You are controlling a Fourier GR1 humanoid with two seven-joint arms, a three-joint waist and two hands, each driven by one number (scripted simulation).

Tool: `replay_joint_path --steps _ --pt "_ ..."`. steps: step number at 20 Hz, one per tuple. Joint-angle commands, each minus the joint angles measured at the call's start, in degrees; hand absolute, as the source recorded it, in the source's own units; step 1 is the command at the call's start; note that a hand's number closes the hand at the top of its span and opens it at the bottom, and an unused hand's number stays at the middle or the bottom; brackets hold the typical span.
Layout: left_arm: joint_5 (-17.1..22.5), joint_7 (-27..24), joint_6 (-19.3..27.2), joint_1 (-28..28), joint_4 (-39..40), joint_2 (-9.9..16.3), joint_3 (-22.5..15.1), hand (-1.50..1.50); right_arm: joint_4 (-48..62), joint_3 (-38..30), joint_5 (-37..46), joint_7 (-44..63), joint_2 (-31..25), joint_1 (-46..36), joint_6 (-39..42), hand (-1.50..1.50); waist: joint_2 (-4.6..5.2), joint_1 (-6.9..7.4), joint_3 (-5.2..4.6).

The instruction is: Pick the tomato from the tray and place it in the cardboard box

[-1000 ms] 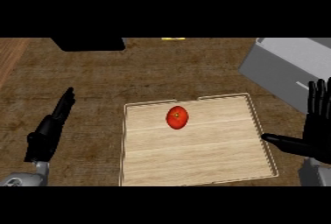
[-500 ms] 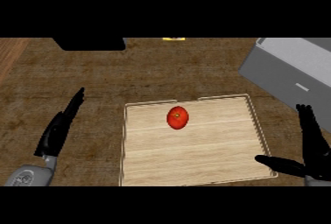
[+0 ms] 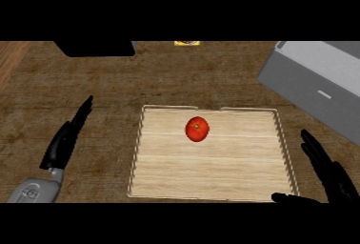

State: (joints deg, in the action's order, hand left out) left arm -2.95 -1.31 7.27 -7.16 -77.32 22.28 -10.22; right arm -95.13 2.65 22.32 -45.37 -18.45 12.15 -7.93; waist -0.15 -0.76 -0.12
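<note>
Seen from above: a dark brown counter with a pale wooden tray [image 3: 211, 176] in the middle. On the tray's upper half, slightly left of centre, a red tomato [image 3: 197, 129], lying alone, touched by nothing. At the upper right, a grey box [image 3: 309, 78], well apart from the tomato and just beyond the tray's right corner. At the top edge, a black block [image 3: 95, 47] and a small yellow item [image 3: 187, 43], too small to identify.

Left hand [image 3: 65, 143] over the counter just left of the tray, fingers straight and together, holding nothing. Right hand [image 3: 329, 174] at the tray's lower right corner, fingers straight and pointing up the view, thumb out toward the tray, also empty. Both open, neither near the tomato.

Step in hand, by judgement: the reach, with nothing yet grasped. Right hand the likely choice, being on the box's side. Best done by bringing the hand up and left over the tray, clear of the raised rim, then lowering with thumb and fingers on opposite sides of the tomato. Worth centring before closing: round and smooth, likely to roll if nudged from one side.
</note>
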Motion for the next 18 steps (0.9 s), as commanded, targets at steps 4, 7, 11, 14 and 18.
replay_joint_path --steps 4,7,11,14,18 --pt "-1.3 -2.15 -0.62 0.1 1.55 -1.04 0.66 0.0 -16.11 8.98 16.09 21.24 1.86 5.09 -0.89 -1.5 0.09 0.39 0.01" --pt "-0.67 1.14 -2.48 -0.71 0.14 -0.81 1.76 0.0 -19.27 8.5 18.56 29.12 2.1 3.01 2.68 -1.5 0.11 0.64 0.07" --pt "-2.61 -0.71 -1.58 -1.62 1.72 -2.77 1.72 0.0 -14.67 13.05 27.98 35.41 6.0 -0.65 2.29 -1.5 0.15 0.76 0.1" --pt "-4.08 -1.69 -1.4 -1.01 2.91 -4.55 1.99 0.0 -16.35 16.92 31.27 38.73 8.24 0.1 3.75 -1.5 0.12 0.63 0.1" --pt "-4.15 1.46 -4.53 -2.59 0.85 -3.09 3.92 0.0 -13.82 16.93 30.06 41.86 9.83 -3.36 8.12 -1.5 0.12 0.66 0.12"
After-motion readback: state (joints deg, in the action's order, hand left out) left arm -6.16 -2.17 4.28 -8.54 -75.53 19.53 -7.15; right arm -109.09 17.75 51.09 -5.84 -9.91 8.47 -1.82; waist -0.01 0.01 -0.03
